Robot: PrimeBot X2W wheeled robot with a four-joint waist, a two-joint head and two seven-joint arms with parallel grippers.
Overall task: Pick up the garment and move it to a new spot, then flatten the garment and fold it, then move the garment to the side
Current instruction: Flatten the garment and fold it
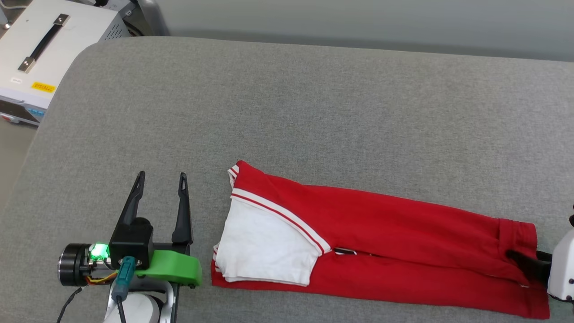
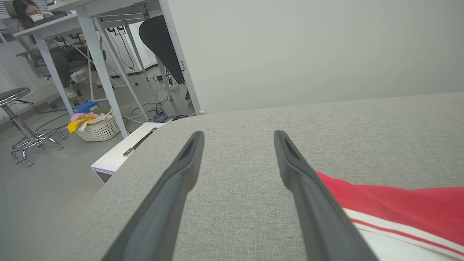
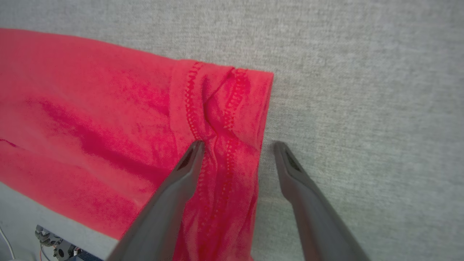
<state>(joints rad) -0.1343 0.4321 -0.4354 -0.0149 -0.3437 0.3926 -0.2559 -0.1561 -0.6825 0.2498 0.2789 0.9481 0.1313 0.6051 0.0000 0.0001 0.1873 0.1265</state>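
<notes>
The garment point(image 1: 381, 237) lies folded lengthwise into a long red strip on the grey cloth-covered table point(image 1: 314, 112), its white sleeve on top at the left end. My left gripper point(image 1: 162, 175) is open and holds nothing. It sits just left of the sleeve end, apart from it. In the left wrist view the left gripper point(image 2: 239, 134) spans bare table, and the garment point(image 2: 398, 203) lies beside its right finger. My right gripper point(image 3: 238, 143) is open over the garment's hem point(image 3: 224, 108), one finger above the red cloth and the other above the table. A dark finger point(image 1: 522, 262) of it shows at the strip's right end.
A white case with a black handle point(image 1: 49, 49) stands beyond the table's rounded left corner. In the left wrist view, a basket of clothes point(image 2: 96, 128), a stool point(image 2: 18, 123), desk legs point(image 2: 103, 72) and a seated person point(image 2: 32, 21) are on the floor side.
</notes>
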